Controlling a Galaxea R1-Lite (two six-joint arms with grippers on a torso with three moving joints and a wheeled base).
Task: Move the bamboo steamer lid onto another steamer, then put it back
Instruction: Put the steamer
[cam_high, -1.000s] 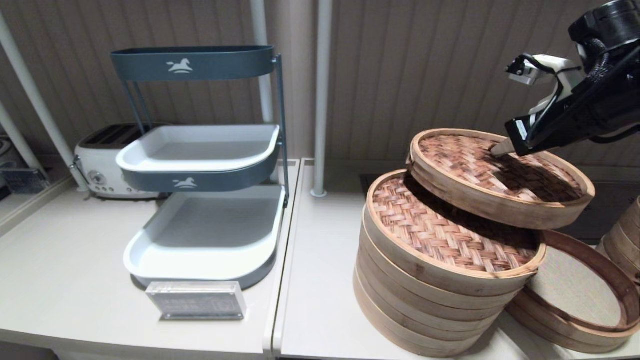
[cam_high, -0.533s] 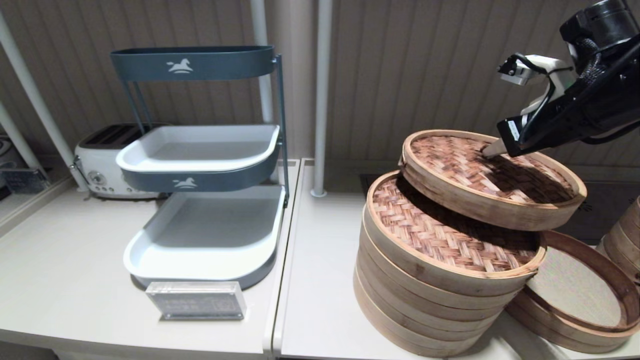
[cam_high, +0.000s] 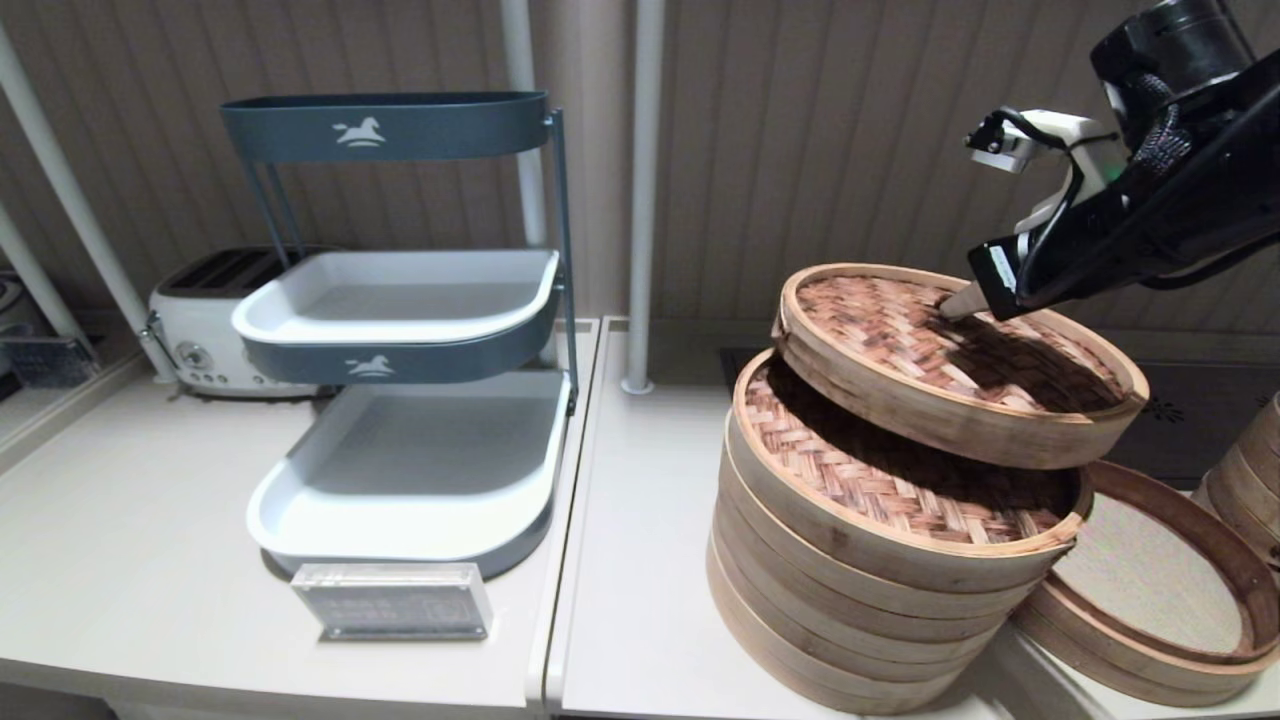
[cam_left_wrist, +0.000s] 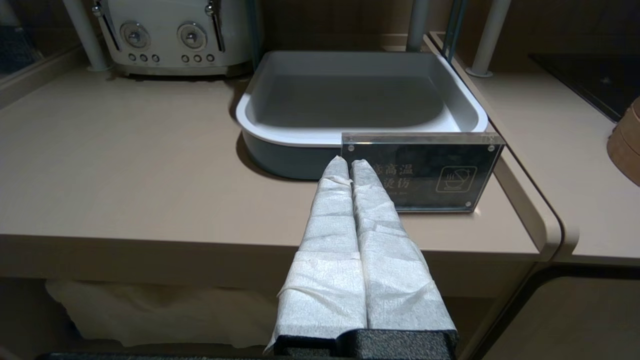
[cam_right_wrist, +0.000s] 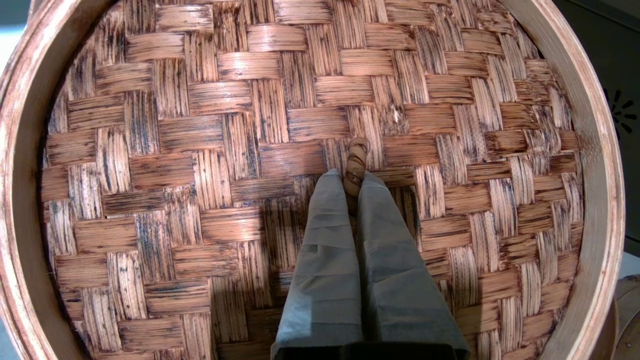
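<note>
The bamboo steamer lid (cam_high: 930, 345) (cam_right_wrist: 200, 150), woven reddish-brown with a pale rim, hangs tilted in the air above the tall stack of bamboo tiers (cam_high: 850, 590). That stack wears its own near-identical woven lid (cam_high: 880, 465). My right gripper (cam_high: 950, 303) (cam_right_wrist: 353, 177) is shut on the held lid's small centre loop (cam_right_wrist: 356, 162). The low steamer (cam_high: 1160, 585) with dark inner rim and pale liner lies uncovered to the right of the stack. My left gripper (cam_left_wrist: 349, 162) is shut and empty, higher than the counter top, out of the head view.
A grey-and-white tiered tray rack (cam_high: 400, 400) stands on the left counter with a white toaster (cam_high: 210, 330) behind it and an acrylic sign (cam_high: 395, 600) (cam_left_wrist: 422, 172) in front. Two poles (cam_high: 640, 190) rise at the back. More bamboo tiers (cam_high: 1250, 470) sit at the far right.
My right gripper has carried the lid leftward, further over the tall stack. The left arm has not moved.
</note>
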